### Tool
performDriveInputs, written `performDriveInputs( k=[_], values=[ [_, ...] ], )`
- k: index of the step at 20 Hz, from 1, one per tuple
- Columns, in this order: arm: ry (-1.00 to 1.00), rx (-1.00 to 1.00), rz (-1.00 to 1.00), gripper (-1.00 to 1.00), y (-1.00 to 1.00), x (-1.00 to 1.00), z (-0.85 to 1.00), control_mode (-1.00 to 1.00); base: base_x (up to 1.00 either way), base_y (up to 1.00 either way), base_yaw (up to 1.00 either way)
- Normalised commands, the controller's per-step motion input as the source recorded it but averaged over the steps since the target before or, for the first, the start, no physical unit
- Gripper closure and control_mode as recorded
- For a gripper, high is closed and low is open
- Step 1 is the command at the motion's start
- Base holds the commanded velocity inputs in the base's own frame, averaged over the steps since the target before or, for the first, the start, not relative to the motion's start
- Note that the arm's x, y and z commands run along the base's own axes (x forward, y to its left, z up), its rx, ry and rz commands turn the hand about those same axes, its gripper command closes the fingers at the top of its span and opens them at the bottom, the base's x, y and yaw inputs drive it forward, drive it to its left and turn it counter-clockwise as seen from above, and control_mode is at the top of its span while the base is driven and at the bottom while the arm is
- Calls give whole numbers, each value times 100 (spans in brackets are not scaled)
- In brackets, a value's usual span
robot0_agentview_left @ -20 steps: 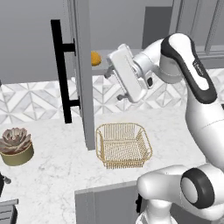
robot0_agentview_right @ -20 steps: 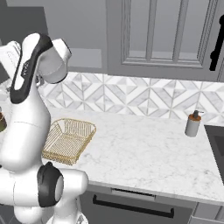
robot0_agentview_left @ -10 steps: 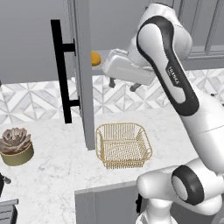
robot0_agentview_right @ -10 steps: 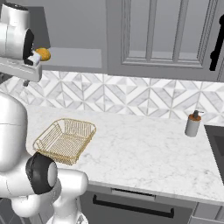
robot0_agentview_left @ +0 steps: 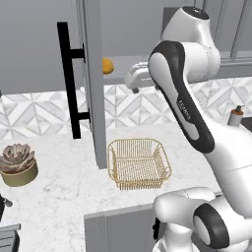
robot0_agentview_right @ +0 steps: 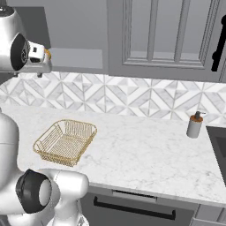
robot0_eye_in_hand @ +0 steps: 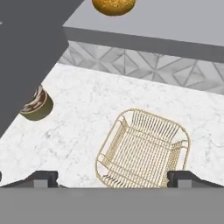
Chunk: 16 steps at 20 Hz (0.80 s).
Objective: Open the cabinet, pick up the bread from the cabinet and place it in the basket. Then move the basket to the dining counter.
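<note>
Succulent (robot0_agentview_left: 17, 158) in its tan pot sits at the left edge of the left base view, on the marble worktop (robot0_agentview_left: 64, 187); right of it the cabinet (robot0_agentview_left: 92, 74) door stands swung open, edge-on to the camera, its black bar handle (robot0_agentview_left: 66, 78) running down the upper left of the frame; just right of the door's edge the bread (robot0_agentview_left: 108, 65) rests on the cabinet shelf, upper centre; the gripper (robot0_agentview_left: 134, 78) hangs at shelf height just right of the bread and apart from it, though this view does not show how the jaws stand; below, at frame centre, the basket (robot0_agentview_left: 139, 163) lies on the worktop with nothing in it; a soap bottle (robot0_agentview_left: 236, 116) stands at the right edge by the tiled backsplash.

Hand view: the pot shows at middle left, partly under the dark door; the bread (robot0_eye_in_hand: 113, 5) is cut by the top edge, on the grey shelf; the basket (robot0_eye_in_hand: 144, 151) fills the lower centre; the two fingertips (robot0_eye_in_hand: 43, 178) sit far apart at the bottom corners, nothing between them.

Right base view: the gripper (robot0_agentview_right: 42, 59) is at upper left with a sliver of orange beside it; the basket (robot0_agentview_right: 65, 141) is lower left, the bottle (robot0_agentview_right: 194, 125) at right.
</note>
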Motion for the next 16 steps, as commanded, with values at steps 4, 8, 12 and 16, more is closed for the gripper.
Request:
performDriveInputs(
  k=[4, 8, 12, 16],
  values=[
    [-49, 0, 10, -100, 4, 0, -4, -100, 0, 0, 0],
    [-35, 7, 4, -100, -1, 6, -5, -100, 0, 0, 0],
    [-3, 11, 1, -100, -3, 32, -6, -100, 0, 0, 0],
    [3, 7, 0, -100, 1, 26, 36, -100, 0, 0, 0]
  ],
)
